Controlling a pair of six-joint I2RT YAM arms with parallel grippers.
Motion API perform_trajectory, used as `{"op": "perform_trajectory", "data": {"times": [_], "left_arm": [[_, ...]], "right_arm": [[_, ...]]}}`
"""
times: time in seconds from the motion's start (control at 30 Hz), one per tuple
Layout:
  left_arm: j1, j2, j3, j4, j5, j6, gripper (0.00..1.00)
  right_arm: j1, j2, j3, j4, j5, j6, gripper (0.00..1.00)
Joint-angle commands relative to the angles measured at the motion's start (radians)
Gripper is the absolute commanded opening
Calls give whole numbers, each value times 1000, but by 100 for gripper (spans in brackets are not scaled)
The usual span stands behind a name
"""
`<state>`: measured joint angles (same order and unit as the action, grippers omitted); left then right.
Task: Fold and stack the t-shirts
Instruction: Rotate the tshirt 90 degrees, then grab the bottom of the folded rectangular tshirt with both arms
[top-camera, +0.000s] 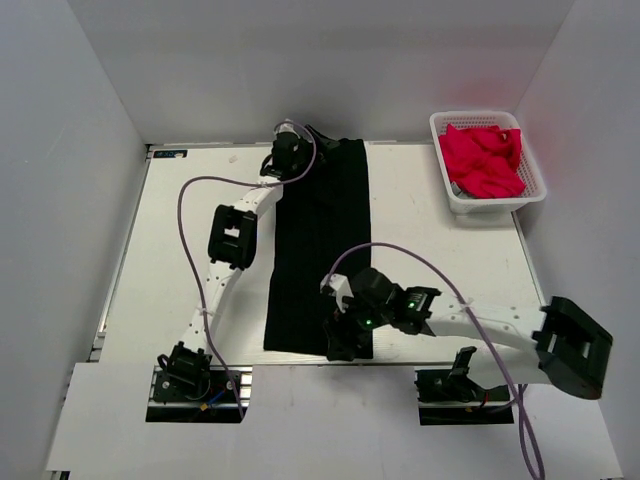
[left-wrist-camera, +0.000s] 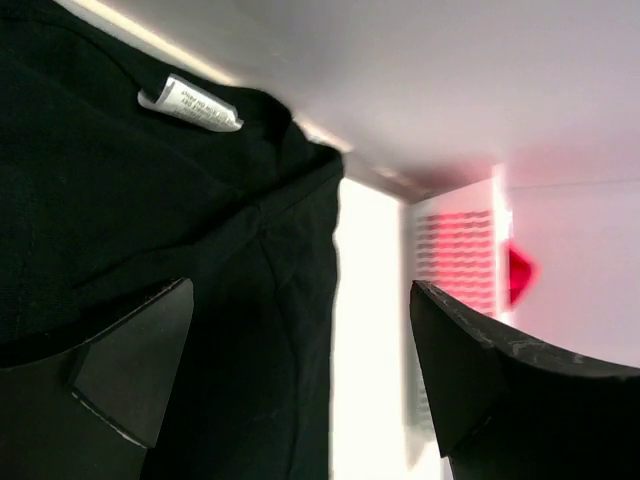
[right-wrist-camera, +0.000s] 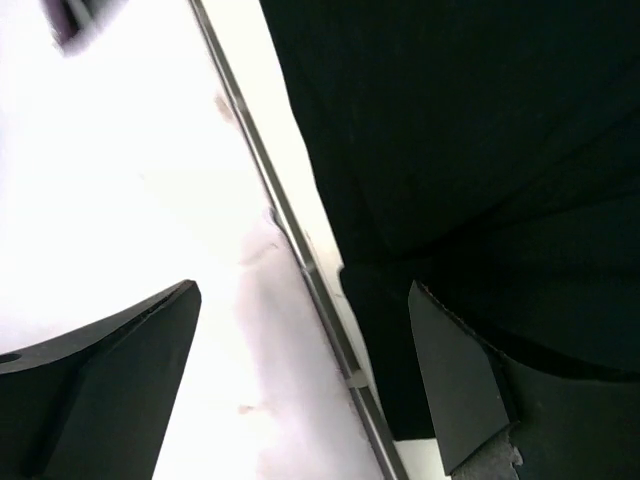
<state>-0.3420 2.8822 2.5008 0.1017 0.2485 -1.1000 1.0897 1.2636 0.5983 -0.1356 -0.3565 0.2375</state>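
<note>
One soft black cloth t-shirt (top-camera: 320, 250) lies as a long strip at the centre of the frame on the white desk (top-camera: 180, 250). It looks light and limp, so it is best pinched at the corner hems. The left end effector (left-wrist-camera: 300, 310) and right end effector (right-wrist-camera: 300, 320) both stand spread and empty. Only the left wrist view shows the white neck label (left-wrist-camera: 190, 103); only the top view shows the whole strip.

Under the left hand (left-wrist-camera: 300, 285), the t-shirt (left-wrist-camera: 120, 210) is soft matt black cloth with a smooth white label (left-wrist-camera: 190, 103); beside it the counter (left-wrist-camera: 365, 300) is smooth, white.
</note>
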Motion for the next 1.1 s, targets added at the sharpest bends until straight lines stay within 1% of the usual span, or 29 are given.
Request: {"op": "perform_trajectory", "data": {"times": [0.0, 0.03, 0.07, 0.1, 0.13, 0.2, 0.23, 0.27, 0.3, 0.33, 0.37, 0.4, 0.43, 0.47, 0.5, 0.53, 0.57, 0.6, 0.63, 0.67, 0.7, 0.73, 0.77, 0.8, 0.83, 0.97, 1.03, 1.07], "left_arm": [[0, -229, -118, -120, -44, 185, 100], [-14, -283, -141, -135, -78, 219, 100], [-25, -331, -154, -148, -78, 253, 100], [-38, -372, -154, -196, -87, 306, 100], [-38, -447, -140, -230, -87, 331, 100], [-48, -527, -131, -305, -87, 412, 100], [-48, -575, -157, -380, -109, 434, 100], [-48, -692, -195, -410, -109, 457, 100], [-57, -765, -324, -472, -109, 486, 100], [-57, -843, -414, -499, -127, 486, 100], [-57, -929, -650, -508, -139, 486, 100], [-67, -1116, -787, -508, -161, 474, 100], [-77, -1214, -929, -452, -161, 445, 100], [-77, -1309, -1208, -416, -161, 430, 100], [-90, -1485, -1337, -399, -187, 387, 100], [-104, -1565, -1453, -361, -177, 321, 100], [-104, -1633, -1647, -361, -135, 295, 100], [-120, -1688, -1715, -373, -118, 261, 100], [-133, -1771, -1794, -434, -94, 252, 100], [-144, -1800, -1816, -491, -81, 237, 100], [-155, -1824, -1836, -534, -54, 227, 100], [-178, -1847, -1882, -559, -29, 227, 100], [-189, -1880, -1901, -623, -20, 215, 100], [-199, -1894, -1918, -649, -9, 215, 100], [-218, -1894, -1928, -725, -9, 198, 100], [-253, -1907, -1950, -896, -57, 163, 100], [-265, -1907, -1982, -924, -57, 151, 100], [-276, -1907, -1991, -945, -57, 138, 97]], "right_arm": [[4, -127, 3, -1, 53, 55, 90], [3, -144, -3, 17, 60, 65, 90], [4, -183, -2, 25, 121, 74, 90], [1, -213, 1, 25, 149, 107, 90], [-1, -240, 6, 12, 210, 120, 90], [-4, -262, 14, -4, 318, 169, 90], [-11, -262, 18, -46, 344, 187, 90], [-11, -263, 24, -64, 384, 221, 90], [-17, -257, 38, -77, 411, 253, 90], [-16, -254, 38, -105, 425, 273, 90], [-16, -250, 32, -123, 435, 298, 90], [-19, -250, 31, -143, 459, 313, 90], [-24, -257, 17, -154, 468, 363, 90], [-28, -266, -1, -186, 473, 376, 90], [-33, -274, -11, -194, 478, 387, 90], [-37, -295, -47, -199, 478, 420, 90], [-39, -317, -60, -211, 458, 427, 90], [-42, -331, -68, -214, 438, 428, 90], [-42, -369, -98, -216, 409, 445, 90], [-45, -377, -107, -225, 392, 447, 90], [-48, -385, -118, -223, 331, 447, 90], [-47, -403, -139, -228, 318, 463, 90], [-45, -403, -144, -252, 306, 471, 90], [-48, -406, -150, -257, 294, 482, 90], [-44, -414, -158, -274, 268, 497, 90], [-44, -437, -202, -297, 226, 543, 90], [-45, -446, -212, -297, 208, 556, 90], [-44, -452, -221, -295, 203, 565, 90]]}}
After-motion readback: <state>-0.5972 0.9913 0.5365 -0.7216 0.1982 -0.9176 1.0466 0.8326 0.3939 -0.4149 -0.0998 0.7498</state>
